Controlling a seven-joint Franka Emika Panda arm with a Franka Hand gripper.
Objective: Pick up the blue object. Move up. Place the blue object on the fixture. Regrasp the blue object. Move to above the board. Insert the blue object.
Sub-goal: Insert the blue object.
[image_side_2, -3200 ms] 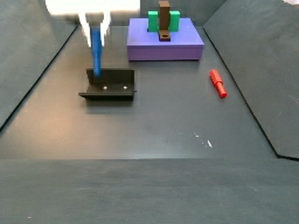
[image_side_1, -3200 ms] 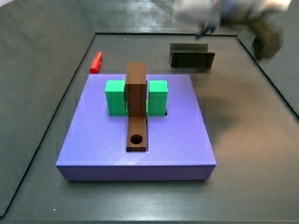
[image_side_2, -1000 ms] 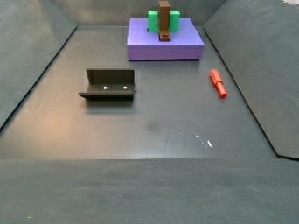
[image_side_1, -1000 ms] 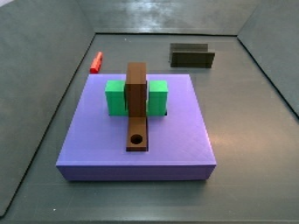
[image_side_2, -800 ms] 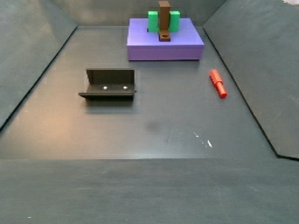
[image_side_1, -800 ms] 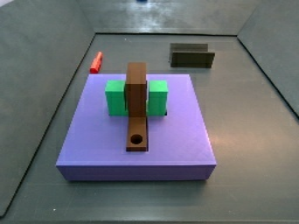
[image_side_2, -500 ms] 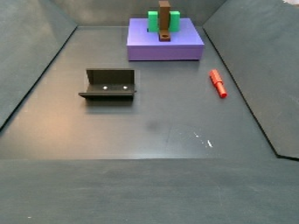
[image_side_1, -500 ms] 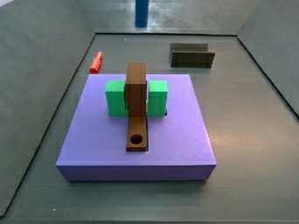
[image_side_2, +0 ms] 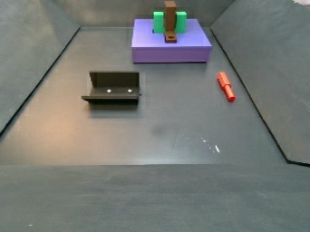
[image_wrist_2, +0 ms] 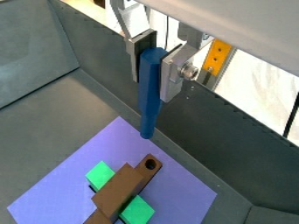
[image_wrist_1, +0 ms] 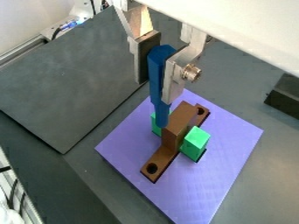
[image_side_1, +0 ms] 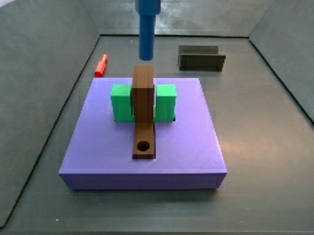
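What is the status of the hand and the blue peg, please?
Hand shut on blue peg, upright. Peg hangs above the board. Nothing in the way.

Only the end effector [image_wrist_1: 162, 54] in view, high over the scene, seen in both wrist views [image_wrist_2: 156, 54]. Two flat silver plate fingers [image_wrist_1: 142, 42], each faced with a dark pad. Round silver fitting on the outer plate [image_wrist_1: 191, 73]. Pale, off-white housing overhead [image_wrist_2: 233, 19]. No markings to be made out.
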